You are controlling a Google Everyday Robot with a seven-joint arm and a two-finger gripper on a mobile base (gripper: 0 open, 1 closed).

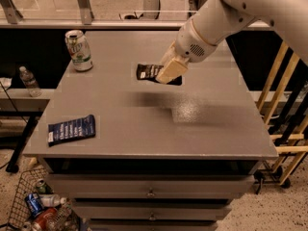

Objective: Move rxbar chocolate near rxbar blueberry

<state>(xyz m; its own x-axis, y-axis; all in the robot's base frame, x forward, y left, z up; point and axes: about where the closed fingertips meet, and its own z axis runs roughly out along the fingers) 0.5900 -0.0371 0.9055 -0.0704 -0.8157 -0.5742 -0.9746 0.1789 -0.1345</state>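
Observation:
The rxbar chocolate [147, 71], a dark brown-black bar with pale lettering, is held in my gripper [166, 74] above the middle of the grey table [159, 124], its left end sticking out past the tan fingers [172, 69]. A shadow lies on the table below it. The rxbar blueberry [72, 129], a navy blue bar with white lettering, lies flat near the front left corner of the table, far to the left and front of the gripper.
A green and white can [78, 50] stands at the table's back left. A water bottle [30, 81] stands on a shelf left of the table. A wire basket [38, 210] with cans sits on the floor. Wooden rails [281, 105] stand to the right.

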